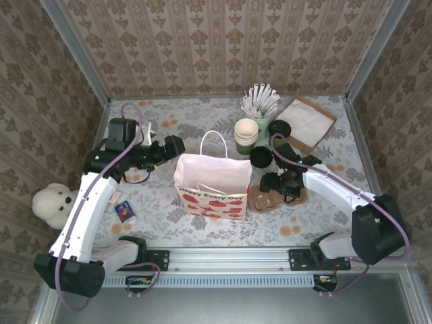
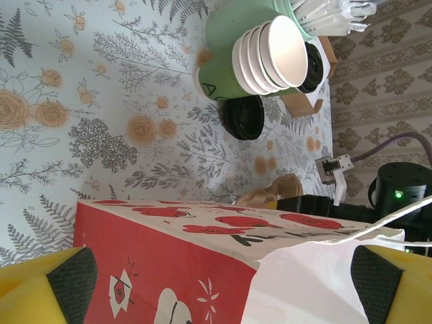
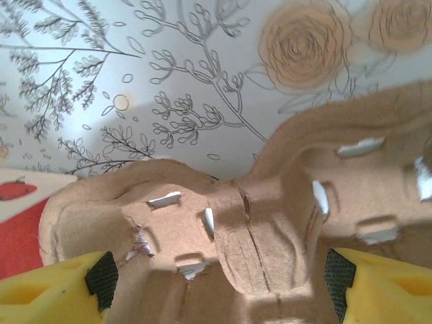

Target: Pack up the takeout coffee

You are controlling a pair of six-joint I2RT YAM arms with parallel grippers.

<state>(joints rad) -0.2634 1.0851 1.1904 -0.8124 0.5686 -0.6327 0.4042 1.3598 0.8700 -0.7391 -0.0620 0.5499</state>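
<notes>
Item: takeout coffee (image 1: 261, 157), black lid on. It stands on your bench (image 1: 169, 226) just right of the stack of lidless cups (image 1: 246, 133), by the brown tray at the back.

Your left claw (image 1: 177, 145): released, fingers spread wide to either side of the bag's upper edge.

Your right claw (image 1: 273, 183): released, fingers spread wide low over the carrier, grasping nothing.
</notes>
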